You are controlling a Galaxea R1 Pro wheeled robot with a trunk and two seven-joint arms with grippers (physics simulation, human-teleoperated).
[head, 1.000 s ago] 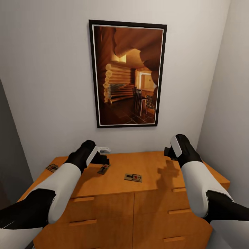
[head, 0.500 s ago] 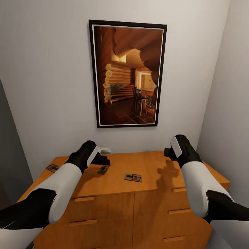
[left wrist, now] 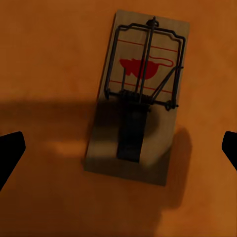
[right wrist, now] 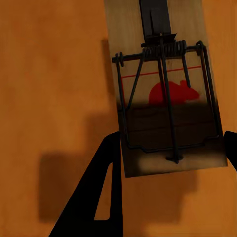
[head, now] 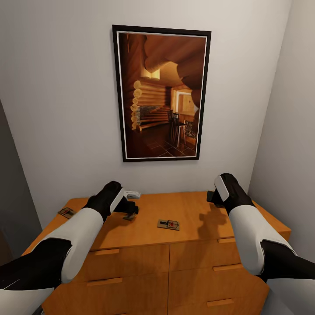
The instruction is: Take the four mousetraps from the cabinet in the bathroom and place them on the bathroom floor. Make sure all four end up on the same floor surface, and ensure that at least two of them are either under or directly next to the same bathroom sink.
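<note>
A framed log-cabin picture (head: 161,93) hangs on the pale wall above the orange-brown cabinet (head: 192,218), on whose top the mousetraps lie. The left gripper (left wrist: 118,150) hovers with jaws spread wide over one mousetrap (left wrist: 138,96); the right gripper (right wrist: 170,163), also open, straddles another mousetrap (right wrist: 165,89) near the cabinet's back edge. Judged from here, each should descend squarely and close on the wooden edges, clear of the wire bar

Mousetraps lie flat on the orange-brown cabinet (head: 192,218) top: one at centre (head: 169,224), one at the far-left edge (head: 66,212). Each wrist view shows a wooden trap (left wrist: 138,98) (right wrist: 165,89) with wire bar and red mouse print.
</note>
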